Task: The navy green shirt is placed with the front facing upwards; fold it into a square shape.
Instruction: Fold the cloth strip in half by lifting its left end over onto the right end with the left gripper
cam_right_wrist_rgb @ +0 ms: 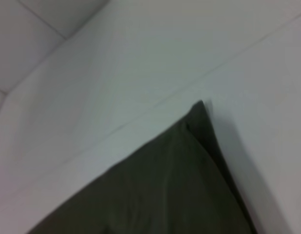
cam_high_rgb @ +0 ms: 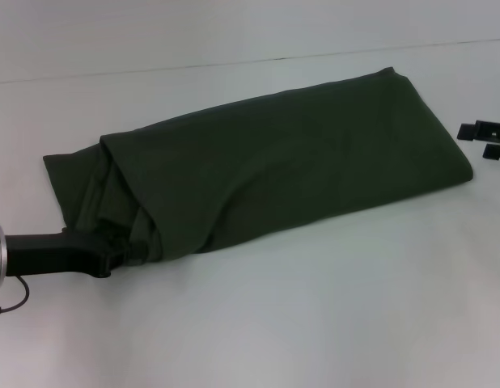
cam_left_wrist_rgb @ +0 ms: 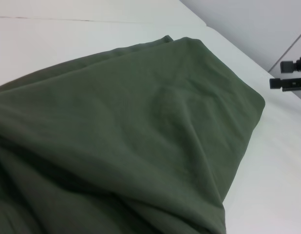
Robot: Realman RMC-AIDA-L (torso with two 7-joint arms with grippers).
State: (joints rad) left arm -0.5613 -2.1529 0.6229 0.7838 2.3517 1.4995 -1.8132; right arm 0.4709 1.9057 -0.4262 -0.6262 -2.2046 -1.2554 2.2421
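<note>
Shirt (cam_high_rgb: 298, 162) folded long on bench (cam_high_rgb: 315, 307), stretching away from left end effector (cam_high_rgb: 125, 252) | fingers buried in hem folds, closure unclear | right end effector (cam_high_rgb: 485, 141) idle beyond far end, closure unclear | risk: bunched layers slip, skewing fold

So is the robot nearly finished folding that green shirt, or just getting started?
Partway. The shirt is already folded lengthwise into a long band, plain green side up, on the table. The left gripper is at its bunched end, fingers buried in the fabric, though whether they're closed on it is unclear. The right gripper waits off the far end. Left to do: fold the band into a square.
</note>
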